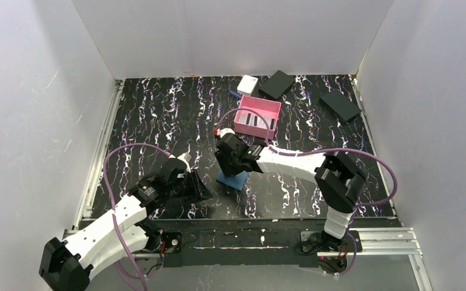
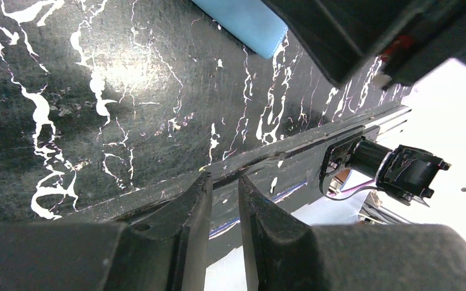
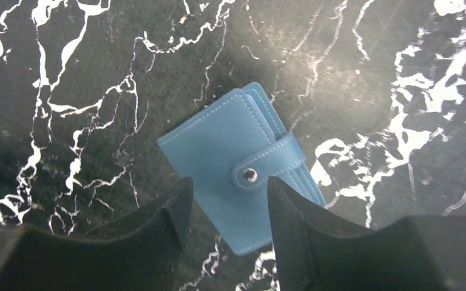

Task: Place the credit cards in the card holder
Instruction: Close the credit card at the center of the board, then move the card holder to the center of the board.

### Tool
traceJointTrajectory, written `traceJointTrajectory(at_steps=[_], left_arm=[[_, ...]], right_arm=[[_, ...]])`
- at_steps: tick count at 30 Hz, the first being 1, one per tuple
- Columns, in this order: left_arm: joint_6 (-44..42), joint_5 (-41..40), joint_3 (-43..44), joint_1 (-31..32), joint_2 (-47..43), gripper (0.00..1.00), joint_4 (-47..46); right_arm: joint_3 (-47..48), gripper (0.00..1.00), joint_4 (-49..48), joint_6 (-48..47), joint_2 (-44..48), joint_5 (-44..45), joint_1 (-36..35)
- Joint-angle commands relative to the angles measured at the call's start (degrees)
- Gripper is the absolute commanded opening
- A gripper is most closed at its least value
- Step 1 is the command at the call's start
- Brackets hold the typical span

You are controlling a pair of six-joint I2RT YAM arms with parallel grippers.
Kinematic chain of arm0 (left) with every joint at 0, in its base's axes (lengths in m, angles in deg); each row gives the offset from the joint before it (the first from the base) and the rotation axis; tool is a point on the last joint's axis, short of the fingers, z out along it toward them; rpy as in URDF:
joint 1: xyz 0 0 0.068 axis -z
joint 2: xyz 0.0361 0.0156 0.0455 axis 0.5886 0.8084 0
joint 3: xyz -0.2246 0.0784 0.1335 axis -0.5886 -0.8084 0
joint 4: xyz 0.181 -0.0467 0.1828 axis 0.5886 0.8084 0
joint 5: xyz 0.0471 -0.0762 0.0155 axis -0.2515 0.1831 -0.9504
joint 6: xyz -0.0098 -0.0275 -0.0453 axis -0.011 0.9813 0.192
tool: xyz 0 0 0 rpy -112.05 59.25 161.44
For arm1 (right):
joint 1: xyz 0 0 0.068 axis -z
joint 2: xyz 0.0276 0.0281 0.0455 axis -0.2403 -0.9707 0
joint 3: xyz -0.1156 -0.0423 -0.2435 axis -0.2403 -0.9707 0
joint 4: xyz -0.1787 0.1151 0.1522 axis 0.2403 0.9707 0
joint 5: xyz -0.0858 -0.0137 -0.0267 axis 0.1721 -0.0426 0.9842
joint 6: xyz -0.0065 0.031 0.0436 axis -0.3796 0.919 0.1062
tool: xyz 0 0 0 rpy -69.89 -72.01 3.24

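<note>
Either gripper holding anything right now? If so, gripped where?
No. The right gripper is open above the shut blue card holder, fingers apart with nothing between them. The left gripper is almost closed with an empty gap.

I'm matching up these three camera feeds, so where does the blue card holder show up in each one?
Top external: the card holder lies centre-front on the table, partly under the right end effector.
Left wrist: only a blue corner at the top edge.
Right wrist: centre frame, snapped shut, between the open fingers.
Shared landmark: the black marbled table.
</note>
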Motion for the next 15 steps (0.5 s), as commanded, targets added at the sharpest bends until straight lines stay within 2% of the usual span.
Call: traceJointTrajectory(at_steps=[1, 4, 7, 9, 13, 15], left_arm=[[-0.4, -1.2, 2.6, -0.2, -1.8, 0.23, 1.9], [-0.4, -0.9, 2.4, -0.2, -1.8, 0.23, 1.9], [-0.4, -0.5, 2.0, -0.2, -1.9, 0.23, 1.5], [-0.3, -0.2, 2.0, -0.2, -1.9, 0.25, 1.2], [-0.2, 0.3, 2.7, -0.2, -2.1, 0.46, 1.4], [-0.1, 0.2, 3.2, -0.2, -2.6, 0.52, 2.1]], right_arm=[[0.4, 0.64, 12.2, 3.0, 6.2, -3.5, 2.9], [-7.1, 0.72, 9.3, 9.0, 11.5, -9.3, 6.4], [-16.2, 0.73, 2.8, 15.7, 16.0, -16.9, 10.3], [-21.2, 0.72, -3.1, 18.9, 18.5, -18.9, 11.2], [-27.4, 0.71, -15.5, 23.7, 19.6, -24.4, 11.7], [-29.9, 0.69, -21.2, 25.9, 18.2, -26.0, 11.9]])
